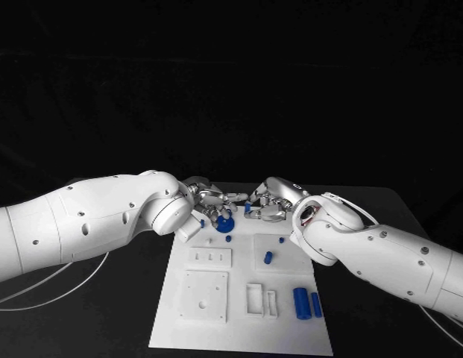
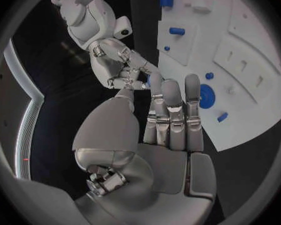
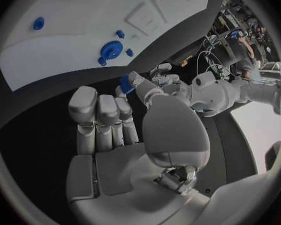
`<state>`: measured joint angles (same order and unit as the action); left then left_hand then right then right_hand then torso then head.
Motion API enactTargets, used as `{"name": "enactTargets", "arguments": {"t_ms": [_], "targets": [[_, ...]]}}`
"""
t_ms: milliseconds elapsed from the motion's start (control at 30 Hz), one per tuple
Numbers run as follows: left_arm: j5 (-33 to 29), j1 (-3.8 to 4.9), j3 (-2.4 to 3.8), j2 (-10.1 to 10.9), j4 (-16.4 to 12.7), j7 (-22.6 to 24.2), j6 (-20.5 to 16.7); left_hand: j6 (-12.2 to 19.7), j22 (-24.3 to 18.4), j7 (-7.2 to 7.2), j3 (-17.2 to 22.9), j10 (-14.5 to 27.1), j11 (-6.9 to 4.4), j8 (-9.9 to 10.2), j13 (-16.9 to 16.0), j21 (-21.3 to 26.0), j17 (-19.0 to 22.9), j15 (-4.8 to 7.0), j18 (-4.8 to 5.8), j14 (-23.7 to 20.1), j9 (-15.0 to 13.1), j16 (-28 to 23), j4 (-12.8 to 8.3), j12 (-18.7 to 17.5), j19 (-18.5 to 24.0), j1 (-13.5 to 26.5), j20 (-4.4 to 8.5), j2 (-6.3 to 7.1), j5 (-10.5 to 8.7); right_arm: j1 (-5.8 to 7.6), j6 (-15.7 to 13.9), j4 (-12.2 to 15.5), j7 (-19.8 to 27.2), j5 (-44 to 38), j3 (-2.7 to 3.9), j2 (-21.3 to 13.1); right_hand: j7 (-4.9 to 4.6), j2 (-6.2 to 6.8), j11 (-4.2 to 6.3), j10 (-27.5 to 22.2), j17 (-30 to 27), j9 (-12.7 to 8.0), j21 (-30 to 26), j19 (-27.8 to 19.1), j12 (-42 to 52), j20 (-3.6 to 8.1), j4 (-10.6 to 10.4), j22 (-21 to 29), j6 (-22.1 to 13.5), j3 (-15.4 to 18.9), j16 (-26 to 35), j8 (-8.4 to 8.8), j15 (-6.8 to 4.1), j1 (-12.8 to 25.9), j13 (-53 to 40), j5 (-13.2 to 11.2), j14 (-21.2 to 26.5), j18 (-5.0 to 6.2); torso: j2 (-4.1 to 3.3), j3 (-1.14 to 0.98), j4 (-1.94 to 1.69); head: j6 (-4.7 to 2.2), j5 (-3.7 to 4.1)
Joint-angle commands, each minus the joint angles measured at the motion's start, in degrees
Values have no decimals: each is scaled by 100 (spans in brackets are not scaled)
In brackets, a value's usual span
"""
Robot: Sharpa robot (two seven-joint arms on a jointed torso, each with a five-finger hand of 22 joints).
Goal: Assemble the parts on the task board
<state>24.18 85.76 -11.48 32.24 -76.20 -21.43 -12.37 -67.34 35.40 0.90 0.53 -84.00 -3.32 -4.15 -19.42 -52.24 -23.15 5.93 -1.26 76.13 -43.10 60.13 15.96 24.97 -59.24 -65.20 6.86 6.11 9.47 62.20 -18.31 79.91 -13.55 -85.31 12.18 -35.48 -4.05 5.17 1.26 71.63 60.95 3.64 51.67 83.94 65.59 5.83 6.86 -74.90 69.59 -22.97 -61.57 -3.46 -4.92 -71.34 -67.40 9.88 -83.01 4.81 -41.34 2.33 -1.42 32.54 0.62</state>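
The white task board lies lengthwise in the middle of the table. Both hands meet above its far end. My left hand and right hand have their fingertips close together around a small blue part. The right hand's fingers pinch it. The left hand's fingertips are right against it, and I cannot tell whether they grip it. A blue gear sits on the board just below the hands.
Small blue pegs stand mid-board. Two blue cylinders lie at the board's near right. Raised white blocks occupy its left side. Cables trail on the table at the left.
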Motion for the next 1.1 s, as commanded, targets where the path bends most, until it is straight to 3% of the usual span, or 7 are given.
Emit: {"name": "enactTargets", "arguments": {"t_ms": [33, 800, 1100], "targets": [[296, 15, 3, -30, 4, -184, 55, 32, 9, 4, 7, -100, -1, 17, -11, -5, 9, 6, -3, -35, -17, 18, 33, -5, 41, 20, 16, 28, -35, 1, 117, 55, -54, -85, -6, 21, 72, 35, 32, -1, 3, 9, -14, 285, -26, 51, -29, -640, 100, 0, 18, -13, -25, -38, 1, 25, 6, -74, -4, -1, -4, 0, 8], [932, 14, -1, -124, -24, -492, 430, 155, 77, 61, -78, 18, 41, 27, -21, 28, 84, -29, -15, -94, 238, 63, -176, -11, 90, -114, -20, -74, -26, 1, 151, 226, -55, -94, -17, 85, 71, 35, 35, -3, 4, 9, -22, 288, -26, 53, -45, -640, 94, 22, 23, -13, -26, -47, 2, 53, 5, -72, -7, 5, -5, 17, 7], [912, 14, -1, -135, -23, -523, 423, 140, 106, 58, -158, 25, 39, 25, -20, 50, 105, -29, -12, -104, 288, 81, -301, -3, 94, -110, -20, -274, -2, 1, 233, 249, -61, -100, -32, 104, 71, 35, 35, -1, 3, 9, -26, 289, -24, 52, -51, -640, 91, 31, 26, -13, -25, -49, 1, 60, 4, -71, -6, 0, -6, 11, 5]]}}
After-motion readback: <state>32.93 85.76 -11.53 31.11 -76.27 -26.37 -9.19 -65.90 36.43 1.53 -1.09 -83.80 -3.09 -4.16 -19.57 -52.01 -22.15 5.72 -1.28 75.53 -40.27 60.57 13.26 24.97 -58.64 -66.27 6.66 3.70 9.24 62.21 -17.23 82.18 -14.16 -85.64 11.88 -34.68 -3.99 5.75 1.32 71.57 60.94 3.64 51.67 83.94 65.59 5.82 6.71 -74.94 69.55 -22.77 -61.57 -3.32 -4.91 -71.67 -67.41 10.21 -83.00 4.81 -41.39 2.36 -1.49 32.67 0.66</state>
